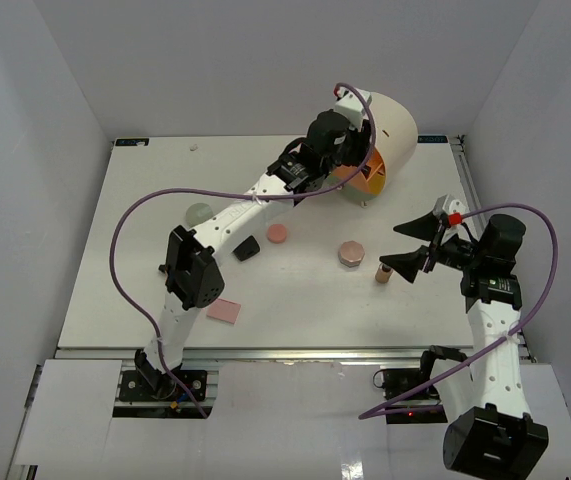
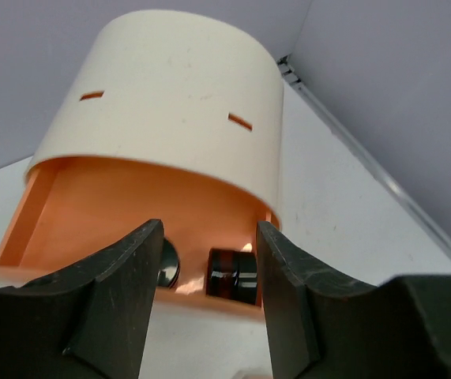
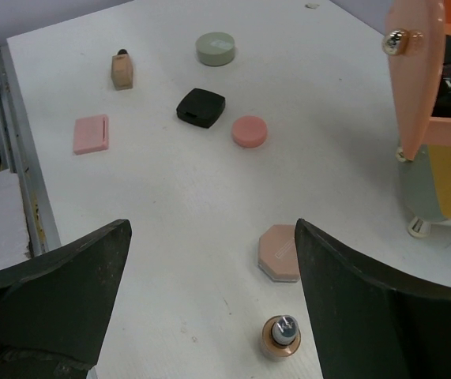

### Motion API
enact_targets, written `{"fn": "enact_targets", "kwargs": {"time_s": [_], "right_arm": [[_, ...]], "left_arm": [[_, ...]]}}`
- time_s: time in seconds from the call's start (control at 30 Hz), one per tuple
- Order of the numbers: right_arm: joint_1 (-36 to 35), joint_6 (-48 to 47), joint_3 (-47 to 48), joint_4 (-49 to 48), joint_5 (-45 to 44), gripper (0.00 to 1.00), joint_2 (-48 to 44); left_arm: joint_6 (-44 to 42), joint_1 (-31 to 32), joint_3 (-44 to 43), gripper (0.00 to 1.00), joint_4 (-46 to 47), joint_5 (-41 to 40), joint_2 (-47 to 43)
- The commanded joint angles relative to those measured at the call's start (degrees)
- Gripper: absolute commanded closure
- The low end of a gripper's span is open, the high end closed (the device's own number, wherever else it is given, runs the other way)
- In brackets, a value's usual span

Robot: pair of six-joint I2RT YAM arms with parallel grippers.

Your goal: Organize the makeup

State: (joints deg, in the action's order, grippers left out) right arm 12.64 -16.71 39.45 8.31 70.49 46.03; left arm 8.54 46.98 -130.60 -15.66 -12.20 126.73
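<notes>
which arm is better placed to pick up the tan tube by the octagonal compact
Right, most likely. The right jaws are open well above the tan tube, framing it in the wrist view. The left jaws are farther off, at the orange drawer.

Bright, even overhead light washed the white counter [image 1: 305, 300], leaving only faint, short shadows. The cream cylinder [image 2: 170, 95] looked slightly smeared (mostly along its lower rim). The left pincer's fingers [image 2: 107, 316] and right pincer's fingers [image 3: 51, 300] loomed dark and soft-focused; a metal knob [image 3: 395, 41] glinted.
</notes>
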Motion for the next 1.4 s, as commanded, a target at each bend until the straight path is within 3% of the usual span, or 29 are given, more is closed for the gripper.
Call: {"fn": "enact_targets", "kwargs": {"time_s": [0.0,0.13,0.23,0.3,0.5,0.73,0.87,1.03,1.13,1.37], "right_arm": [[-0.90,-6.83,-3.43,-3.62,9.28,0.13,-1.69],[-6.04,-10.29,-2.12,-1.60,4.97,0.31,0.66],[-19.13,-18.14,6.38,7.56,-12.57,0.61,6.63],[-25.66,-18.60,11.50,9.25,-21.75,0.74,11.21],[-38.75,-15.40,32.59,12.12,-49.52,0.84,30.85],[-43.74,-12.69,48.59,13.83,-74.77,0.83,49.71],[-43.67,-12.90,51.77,13.62,-82.50,0.82,53.91],[-43.23,-10.89,53.01,6.63,-96.33,0.81,56.99],[-42.65,-10.73,53.75,3.66,-101.31,0.78,58.84],[-41.70,-11.04,56.78,1.88,-101.93,0.66,61.96]], "left_arm": [[-0.52,-0.45,13.31,0.51,2.83,-0.85,-20.63],[2.01,-2.98,34.24,0.74,7.29,2.53,-39.65],[6.77,-9.27,60.59,0.84,10.54,7.08,-55.74],[9.55,-13.76,71.38,0.90,10.91,10.43,-62.97],[6.72,-17.97,89.06,1.00,7.95,9.33,-77.94],[4.38,-17.98,90.56,1.00,7.53,7.45,-81.41],[4.29,-17.98,90.44,1.00,7.40,9.12,-80.76],[4.29,-17.98,90.35,0.98,7.40,10.35,-80.06],[4.30,-17.98,90.44,0.97,7.40,10.23,-80.03],[4.12,-17.98,90.44,0.93,7.32,9.74,-79.30]]}}
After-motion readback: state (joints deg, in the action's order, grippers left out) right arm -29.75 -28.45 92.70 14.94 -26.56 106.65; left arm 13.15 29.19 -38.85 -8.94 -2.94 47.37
